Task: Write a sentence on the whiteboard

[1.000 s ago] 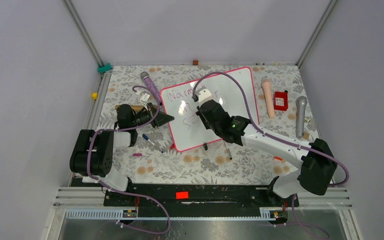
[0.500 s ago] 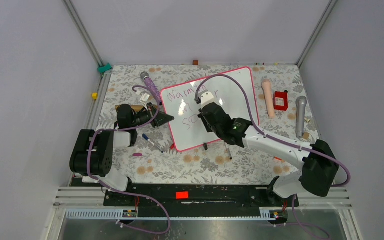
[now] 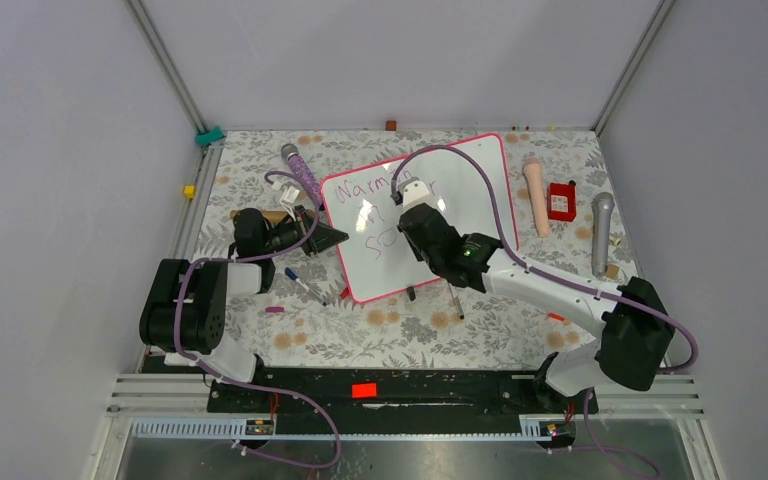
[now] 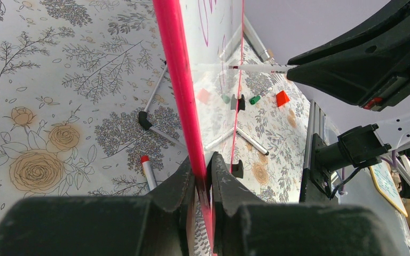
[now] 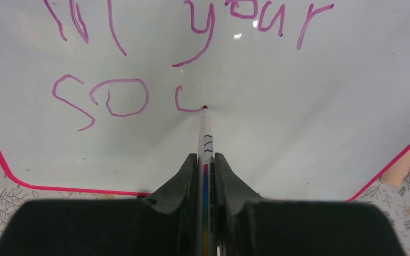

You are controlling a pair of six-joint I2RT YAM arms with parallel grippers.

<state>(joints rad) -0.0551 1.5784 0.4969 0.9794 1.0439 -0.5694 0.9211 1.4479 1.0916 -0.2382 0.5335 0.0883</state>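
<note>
Right claw (image 5: 205,160) is clamped on a marker (image 5: 207,133), jaws pressed to both sides of its white barrel. The red-purple tip touches the whiteboard (image 5: 309,122) at the end of a short hooked stroke. Left claw (image 4: 203,172) is closed tight on the board's pink-red frame, gripping it edge-on along the left side.

The whiteboard lies in the middle of the floral table (image 3: 410,325), turned at an angle. In the right wrist view its frame curves round a rounded corner at lower left and cuts across at lower right. Bare white board lies to the right of the tip and below it, up to that frame. On the table near the board's near edge lie a blue-capped pen (image 3: 300,285) and a dark pen (image 3: 457,300). A red box (image 3: 561,200) sits well apart on the right.

The sentence (image 5: 200,52) is in purple-pink. The overhead view shows "Warm" on the top line, the rest partly hidden by the arm. The right wrist view reads "your" in the middle line and "so" plus the first curve of another letter below. The marker barrel carries a rainbow stripe and small print too fine to read.

Since a second ago the right wrist has shifted slightly rightward over the board, and the left arm has kept its place.
</note>
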